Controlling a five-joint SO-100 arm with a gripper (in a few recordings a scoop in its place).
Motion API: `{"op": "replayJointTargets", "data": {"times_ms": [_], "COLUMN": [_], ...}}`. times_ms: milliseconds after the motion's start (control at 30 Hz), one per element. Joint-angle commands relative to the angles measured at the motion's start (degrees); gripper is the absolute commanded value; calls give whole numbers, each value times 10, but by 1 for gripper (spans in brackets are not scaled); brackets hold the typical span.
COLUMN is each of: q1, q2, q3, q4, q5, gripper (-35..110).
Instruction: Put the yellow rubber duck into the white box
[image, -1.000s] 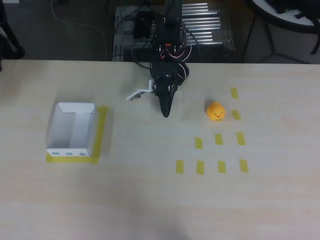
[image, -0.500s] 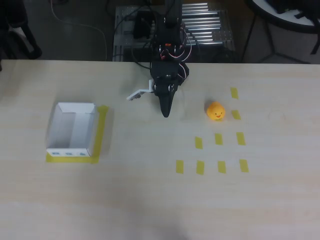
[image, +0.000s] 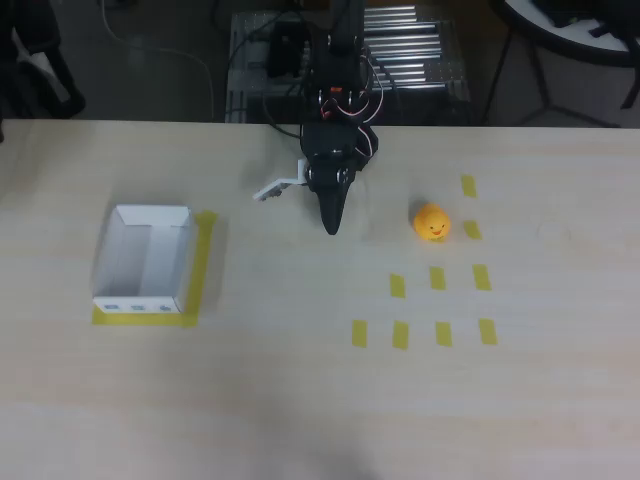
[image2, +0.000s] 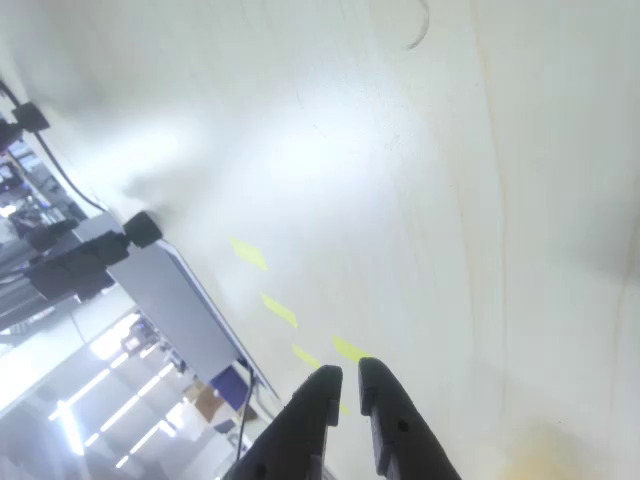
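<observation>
The yellow rubber duck (image: 432, 222) is a small orange-yellow toy with a dark smiling face, resting on the table right of centre among yellow tape marks. The white box (image: 146, 259) stands at the left on a yellow tape square, open side up, blue-green marks on its near wall. My black gripper (image: 330, 226) points toward the table's front, between box and duck, well left of the duck. In the wrist view the gripper (image2: 345, 380) has its two dark fingers nearly together with nothing between them.
Several yellow tape rectangles (image: 438, 278) lie in rows below and right of the duck. The arm's base and cables (image: 335, 70) sit at the table's far edge. Light wood table (image: 300, 400) stretches wide in front.
</observation>
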Motion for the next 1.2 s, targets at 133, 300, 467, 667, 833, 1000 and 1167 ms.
{"op": "replayJointTargets", "data": {"times_ms": [133,300,467,667,833,1000,1167], "q1": [4,2,-10,-22,-47,-71,-99], "q2": [28,28,28,29,6,-112,-218], "q3": [5,5,5,1,-68,-214,-393], "q4": [11,11,11,11,52,53,108], "q5": [4,4,-5,-14,-28,-68,-105], "gripper": [0,0,0,0,0,0,0]}}
